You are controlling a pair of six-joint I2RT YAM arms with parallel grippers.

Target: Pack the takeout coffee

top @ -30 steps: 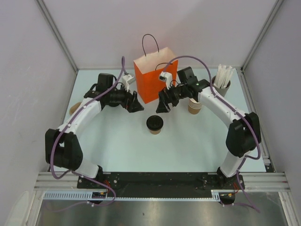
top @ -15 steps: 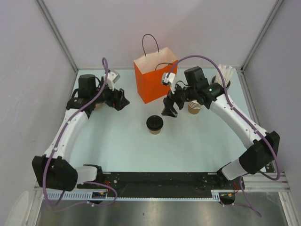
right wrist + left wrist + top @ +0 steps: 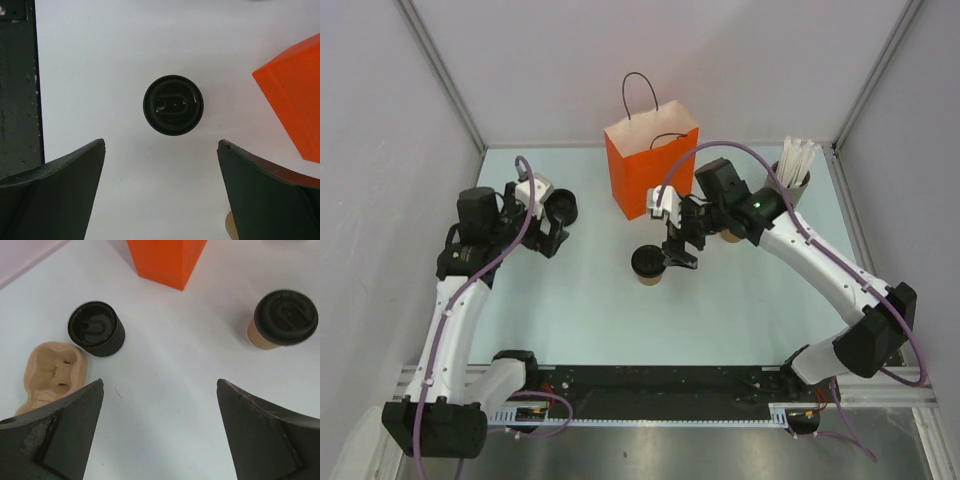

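The takeout coffee (image 3: 648, 264) is a tan paper cup with its black lid on, standing mid-table in front of the orange paper bag (image 3: 650, 168). My right gripper (image 3: 680, 254) is open and empty just right of the cup. In the right wrist view the lidded cup (image 3: 173, 105) lies ahead of the open gripper (image 3: 161, 142), apart from both fingers. My left gripper (image 3: 550, 238) is open and empty at the left. In the left wrist view (image 3: 160, 383) the cup (image 3: 283, 320) shows at the far right.
A stack of black lids (image 3: 560, 207) (image 3: 96, 329) stands by the left gripper, with a tan pulp carrier (image 3: 52, 371) beside it. A grey cylinder of white sticks (image 3: 794, 172) stands back right. The bag also shows in the wrist views (image 3: 167, 260) (image 3: 295, 95).
My left arm has drawn back to the left, away from the bag. My right gripper has risen a little, still just beside the lidded cup.
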